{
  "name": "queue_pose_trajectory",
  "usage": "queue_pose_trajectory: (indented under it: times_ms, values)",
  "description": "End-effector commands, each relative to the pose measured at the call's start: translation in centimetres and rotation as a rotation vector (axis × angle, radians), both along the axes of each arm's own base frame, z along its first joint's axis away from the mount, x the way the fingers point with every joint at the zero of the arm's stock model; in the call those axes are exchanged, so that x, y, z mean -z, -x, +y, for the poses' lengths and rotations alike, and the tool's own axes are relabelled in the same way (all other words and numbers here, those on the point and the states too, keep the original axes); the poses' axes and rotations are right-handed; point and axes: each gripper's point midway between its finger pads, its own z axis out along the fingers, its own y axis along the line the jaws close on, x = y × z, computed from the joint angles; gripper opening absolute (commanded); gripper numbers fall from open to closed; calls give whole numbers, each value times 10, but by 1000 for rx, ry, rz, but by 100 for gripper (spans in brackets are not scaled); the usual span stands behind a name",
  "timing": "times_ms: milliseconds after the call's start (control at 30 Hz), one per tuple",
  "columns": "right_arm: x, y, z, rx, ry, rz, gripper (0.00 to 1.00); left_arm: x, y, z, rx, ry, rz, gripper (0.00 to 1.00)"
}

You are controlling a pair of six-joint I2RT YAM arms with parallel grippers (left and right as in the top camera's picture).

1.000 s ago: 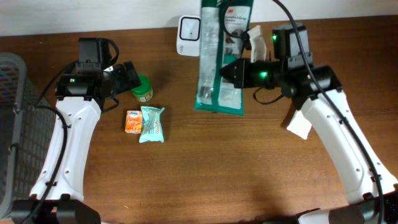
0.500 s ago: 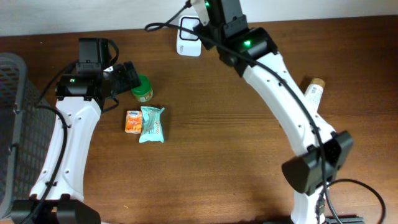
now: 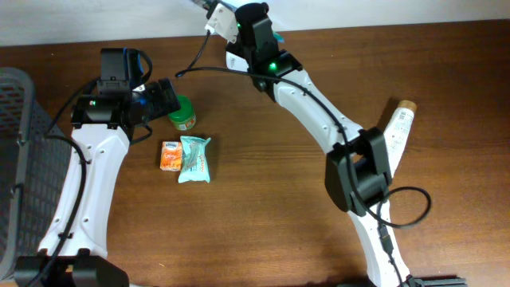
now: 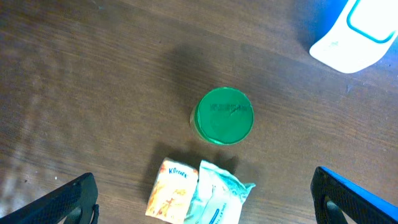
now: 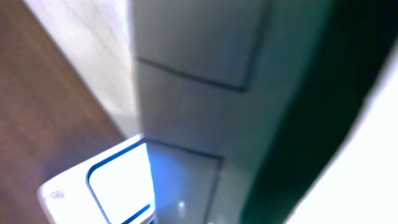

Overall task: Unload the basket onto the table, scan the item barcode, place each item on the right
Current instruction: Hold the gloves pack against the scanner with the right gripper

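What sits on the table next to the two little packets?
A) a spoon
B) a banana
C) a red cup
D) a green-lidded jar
D: the left wrist view shows a round green-lidded jar beside the orange packet and the teal packet.

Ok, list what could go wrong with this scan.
1. The package fills the blurred right wrist view beside the scanner; whether its barcode faces the window cannot be told, so the read may fail.
2. The right arm's elbow sits close to the bottle; swinging back could knock it.
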Motion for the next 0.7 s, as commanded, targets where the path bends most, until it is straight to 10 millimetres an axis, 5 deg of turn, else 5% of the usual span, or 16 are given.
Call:
queue_pose_trajectory:
  times_ms: [0,133,567,667]
  values:
    - [15,-15,11,-51,109,-94,4,-15,-1,2,-6,-5,-38,99]
    - [36,-25,12,-55,142,-124,4,-15,-1,2,-6,-5,-38,99]
    - [26,-24,20,-60,121,-164,4,-15,-1,2,-6,-5,-38,99]
    - [16,-23,17,-26,2,-140,4,-15,-1,2,-6,-5,-38,99]
